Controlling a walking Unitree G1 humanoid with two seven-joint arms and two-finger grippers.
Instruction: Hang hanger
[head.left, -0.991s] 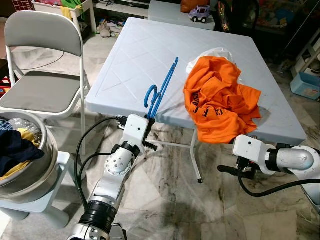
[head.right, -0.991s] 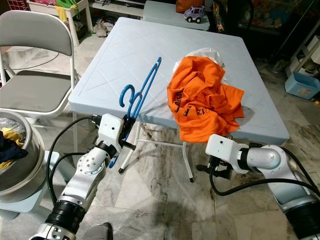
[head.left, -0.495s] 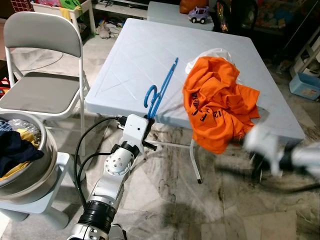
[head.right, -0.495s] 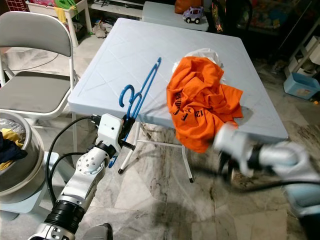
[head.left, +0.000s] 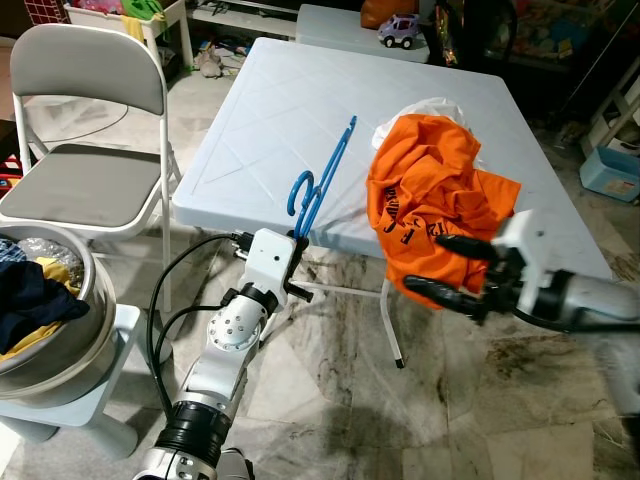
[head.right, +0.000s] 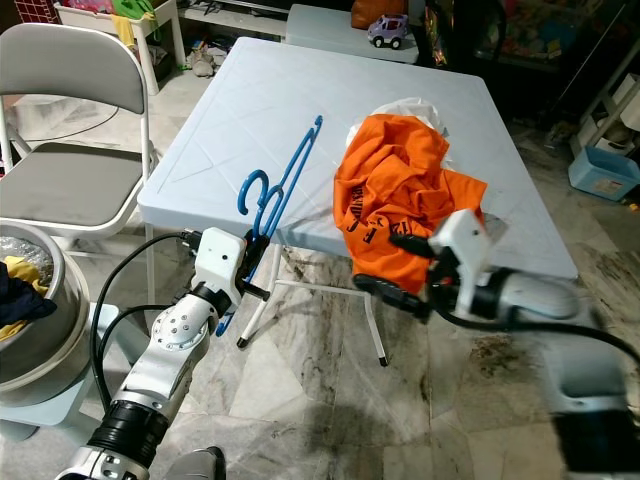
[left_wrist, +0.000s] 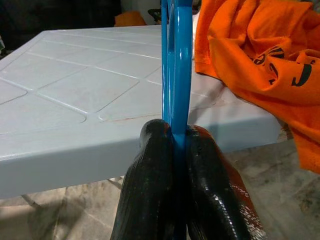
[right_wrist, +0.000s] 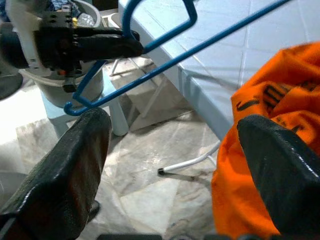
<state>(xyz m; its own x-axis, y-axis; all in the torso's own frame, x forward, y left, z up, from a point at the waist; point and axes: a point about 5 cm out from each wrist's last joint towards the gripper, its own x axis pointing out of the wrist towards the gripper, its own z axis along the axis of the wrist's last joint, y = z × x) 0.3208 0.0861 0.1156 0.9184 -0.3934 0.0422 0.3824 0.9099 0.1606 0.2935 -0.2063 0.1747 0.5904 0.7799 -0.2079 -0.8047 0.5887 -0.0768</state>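
A blue plastic hanger (head.left: 322, 178) lies across the near edge of the pale blue folding table (head.left: 270, 110), its hook end sticking up. My left gripper (left_wrist: 179, 145) is shut on the hanger's sloping shoulder just below the table edge. Beside it a crumpled orange T-shirt (head.left: 435, 190) drapes over the near edge, on top of a white cloth (head.left: 425, 106). My right gripper (head.left: 432, 268) is open and raised in front of the hanging part of the shirt, its fingers pointing towards the hanger. In the right wrist view the hanger (right_wrist: 200, 47) crosses beyond the wide-apart fingers (right_wrist: 75, 165).
A grey folding chair (head.left: 90, 180) stands left of the table. A steel basin (head.left: 55, 340) with clothes sits on a low stool at near left. A toy car (head.left: 398, 28) is on a far table, a blue bin (head.left: 610, 170) at right. The marble floor lies below.
My right arm has swung up from low beside the table to the shirt's hanging edge, and its fingers now point left. The left gripper and hanger have not moved.
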